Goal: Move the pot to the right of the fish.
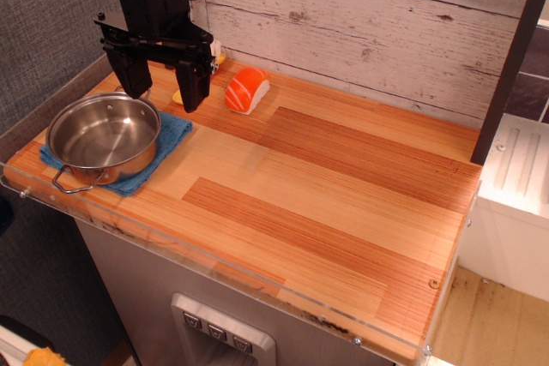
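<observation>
Your shiny round stainless-steel pot, shallow with wire loop handles, sat at the left end of the striped wooden countertop, resting on a rumpled blue cloth that showed along its right and front edges. Your black gripper hung just behind the pot's rim, its two dark fingers spread apart with nothing between them. Just to its right, near the whitewashed plank wall, lay the small toy fish, a glossy orange salmon piece with white stripes on a white base. A bit of yellow object peeked out beside the right finger, mostly hidden, so you could not tell what it was. The counter to the right of the fish lay bare, edged in front by a clear plastic lip.
</observation>
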Motion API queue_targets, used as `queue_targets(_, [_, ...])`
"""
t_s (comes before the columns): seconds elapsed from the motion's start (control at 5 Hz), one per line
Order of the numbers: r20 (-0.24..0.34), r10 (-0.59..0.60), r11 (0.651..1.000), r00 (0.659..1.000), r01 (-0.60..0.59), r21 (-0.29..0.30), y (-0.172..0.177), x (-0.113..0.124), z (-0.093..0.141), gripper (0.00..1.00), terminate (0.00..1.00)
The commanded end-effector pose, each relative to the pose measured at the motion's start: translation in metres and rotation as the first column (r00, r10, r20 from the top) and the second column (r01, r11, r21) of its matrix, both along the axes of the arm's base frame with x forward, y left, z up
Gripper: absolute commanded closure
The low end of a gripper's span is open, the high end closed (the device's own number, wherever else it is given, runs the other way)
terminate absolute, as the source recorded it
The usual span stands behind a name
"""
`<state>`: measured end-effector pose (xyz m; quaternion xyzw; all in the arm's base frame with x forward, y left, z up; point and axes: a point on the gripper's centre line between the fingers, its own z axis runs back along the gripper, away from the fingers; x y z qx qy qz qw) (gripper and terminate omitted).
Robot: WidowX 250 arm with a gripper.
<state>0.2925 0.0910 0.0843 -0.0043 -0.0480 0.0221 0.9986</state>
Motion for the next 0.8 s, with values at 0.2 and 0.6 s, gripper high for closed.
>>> queue_targets(0.2, [-0.008,0.007,1.000,1.000,-0.007,0.025,0.001,-0.003,-0.009,0.00,0.00])
queue_targets(0.6, [-0.077,0.021,0.998,0.997,-0.017,0.054,0.005,-0.004,-0.041,0.00,0.00])
